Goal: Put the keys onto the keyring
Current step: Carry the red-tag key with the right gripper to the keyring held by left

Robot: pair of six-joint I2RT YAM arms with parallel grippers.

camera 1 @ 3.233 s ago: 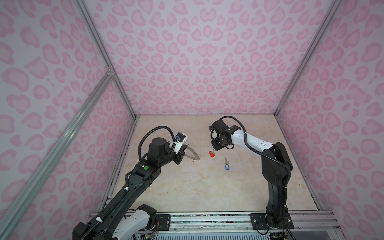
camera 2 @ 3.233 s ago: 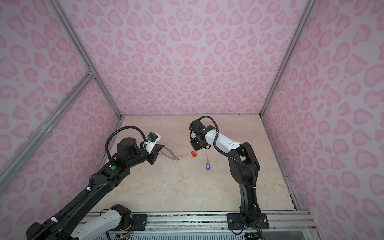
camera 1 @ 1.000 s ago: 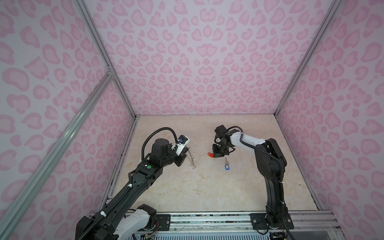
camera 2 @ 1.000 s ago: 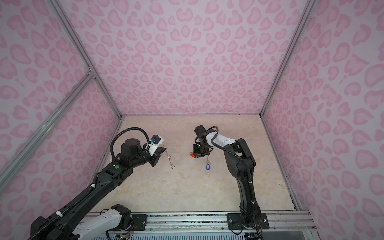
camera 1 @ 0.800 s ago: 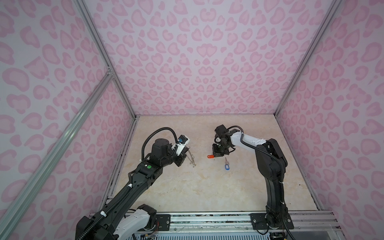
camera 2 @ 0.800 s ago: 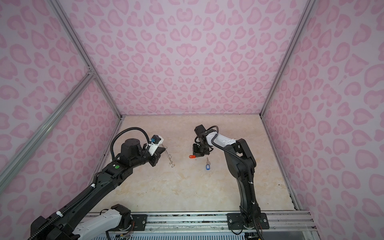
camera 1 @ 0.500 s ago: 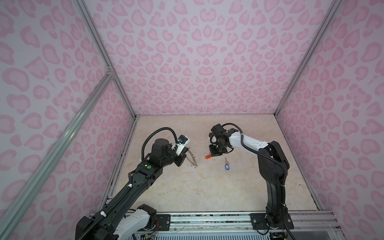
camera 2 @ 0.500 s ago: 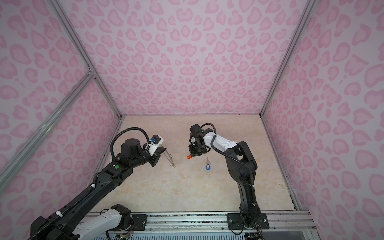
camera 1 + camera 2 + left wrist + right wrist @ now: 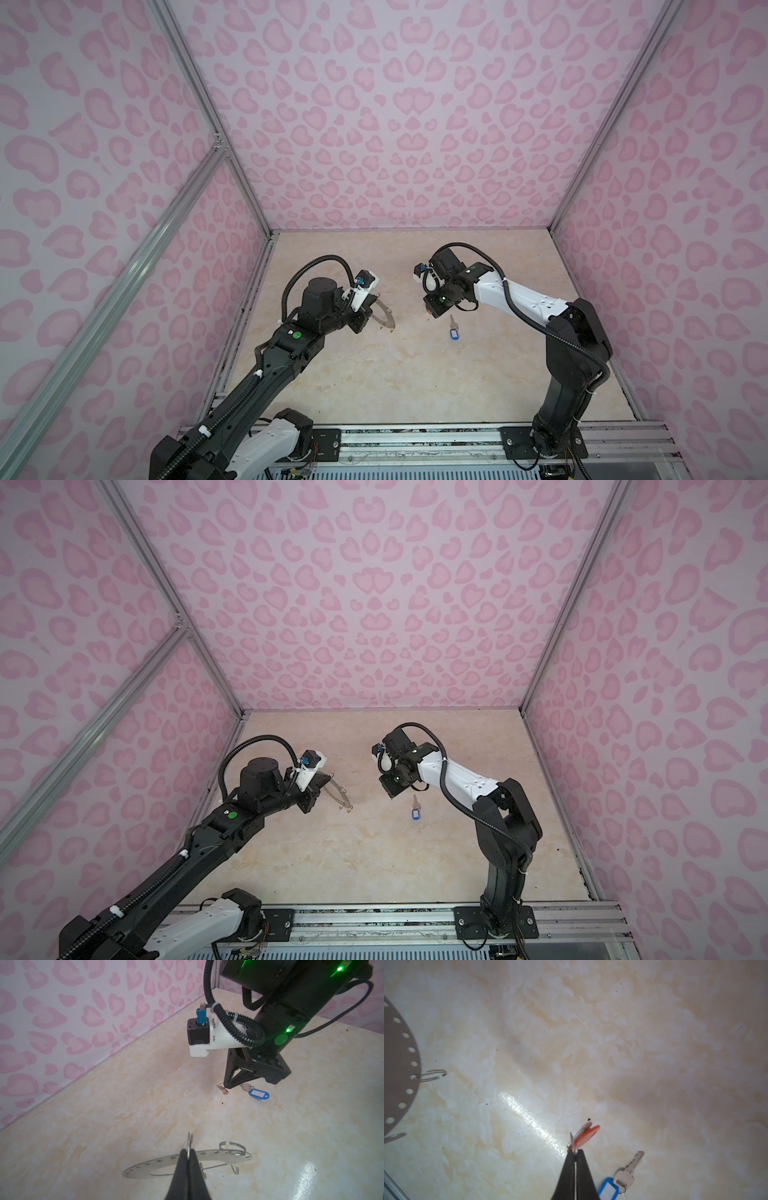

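left end effector [image 9: 188, 1155] clamped on keyring [image 9: 218, 1156] (wire loop [image 9: 189, 1140]), right end effector [image 9: 575, 1154] pinching red-tagged key [image 9: 586, 1134]

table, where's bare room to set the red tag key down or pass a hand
Widest bare patch: the near half of the table, between the blue-tag key and the front rail. Also the far strip along the back wall. Crowded: the middle band, with the keyring and the red-tag key held in the right fingers.
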